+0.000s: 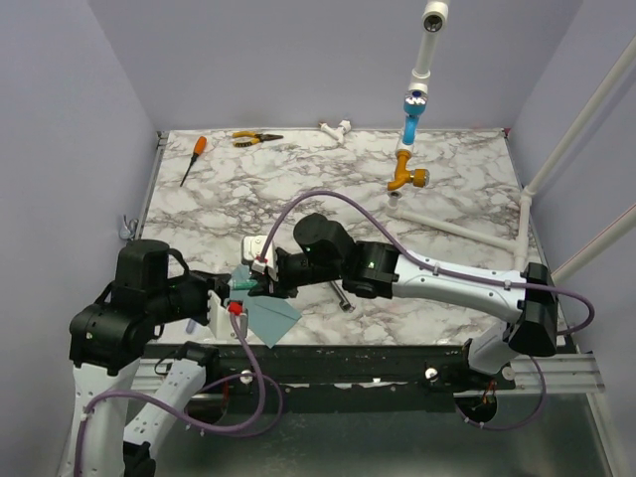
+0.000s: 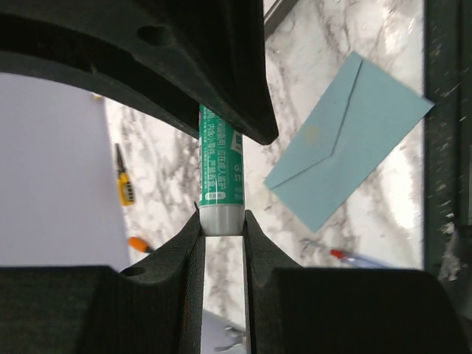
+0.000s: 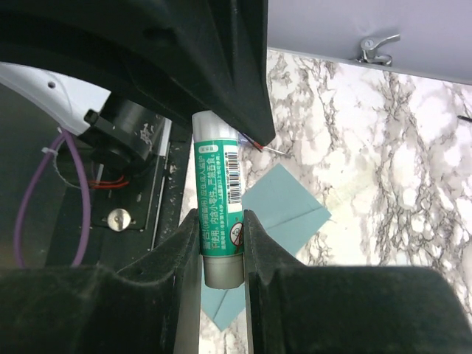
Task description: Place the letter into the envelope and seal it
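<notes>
**Fig. Both tools on one glue stick, envelope below.**

L tool (image 2: 223, 221): closed on the pale end of a glue stick (image 2: 220, 166), w/ that end pinched between its pads. R tool (image 3: 222, 221): closed on the green body of the same stick. The two tools face each other w/ the stick bridging them, apparently held clear of the counter (image 1: 447, 189).

Envelope (image 2: 354, 140): lies flat on the counter by its near edge, just beside the tools but touching neither. The side w/ the V-shaped flap faces up and the flap looks folded down. You can't tell from here whether it is stuck.

Letter: not visible in any view. It is probably already inside the envelope, but the frames don't confirm that.

Progress (est.): insertion looks done and sealing has barely begun. The step in hand reads as pulling the stick's cap off, one tool per end. No glue shows on the flap. Left to do: uncap, lift the flap, run glue along it, press it shut.

Farther out: a small screwdriver lies near the envelope. A screwdriver (image 1: 194, 159) and pliers (image 1: 256, 138) sit at the far edge, well apart from the work.
</notes>
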Robot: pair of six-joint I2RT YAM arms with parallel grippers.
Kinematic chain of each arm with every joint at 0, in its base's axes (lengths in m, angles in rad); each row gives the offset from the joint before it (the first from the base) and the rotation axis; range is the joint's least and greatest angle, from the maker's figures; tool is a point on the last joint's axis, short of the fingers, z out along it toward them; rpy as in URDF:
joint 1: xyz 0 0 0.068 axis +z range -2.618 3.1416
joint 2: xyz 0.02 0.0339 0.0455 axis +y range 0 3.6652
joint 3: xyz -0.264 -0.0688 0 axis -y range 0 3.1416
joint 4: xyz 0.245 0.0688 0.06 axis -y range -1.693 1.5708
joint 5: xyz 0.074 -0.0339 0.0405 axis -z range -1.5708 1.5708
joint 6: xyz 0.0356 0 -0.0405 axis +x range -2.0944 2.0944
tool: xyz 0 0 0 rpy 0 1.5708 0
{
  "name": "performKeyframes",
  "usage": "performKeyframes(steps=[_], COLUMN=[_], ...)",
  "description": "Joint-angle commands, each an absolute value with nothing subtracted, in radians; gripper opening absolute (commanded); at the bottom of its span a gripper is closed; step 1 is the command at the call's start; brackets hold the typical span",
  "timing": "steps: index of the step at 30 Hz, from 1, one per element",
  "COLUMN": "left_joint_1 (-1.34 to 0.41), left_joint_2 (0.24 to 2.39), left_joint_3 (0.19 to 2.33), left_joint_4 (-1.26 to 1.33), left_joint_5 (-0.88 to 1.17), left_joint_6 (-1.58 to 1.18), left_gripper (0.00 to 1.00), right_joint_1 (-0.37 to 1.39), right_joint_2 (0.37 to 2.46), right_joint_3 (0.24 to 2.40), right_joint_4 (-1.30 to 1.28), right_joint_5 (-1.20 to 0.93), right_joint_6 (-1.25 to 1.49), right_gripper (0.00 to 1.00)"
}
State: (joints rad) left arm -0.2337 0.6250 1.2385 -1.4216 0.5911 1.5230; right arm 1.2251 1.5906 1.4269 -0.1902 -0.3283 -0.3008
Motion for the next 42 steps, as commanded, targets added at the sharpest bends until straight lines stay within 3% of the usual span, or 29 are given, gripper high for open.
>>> performKeyframes(steps=[1,14,42], left_joint_1=[-0.25,-0.249,-0.14], left_joint_2=[0.674,0.904,1.125], left_joint_3=[1.252,1.323,1.282], left_joint_4=[-1.621,-1.605,-1.531], left_joint_5=[0.655,0.825,1.14], left_joint_6=[1.244,0.876,0.653], left_gripper=[0.0,0.0,0.0], right_joint_1=[1.207,1.224,1.285], right_joint_2=[1.531,1.442,1.389], right_joint_3=[1.36,1.158,0.885], right_joint_4=[-0.072,0.167,0.535], right_joint_5=[-0.186,-0.147,0.136], right_joint_6=[-0.395,-0.638,-0.952], right_gripper=[0.01,0.0,0.01])
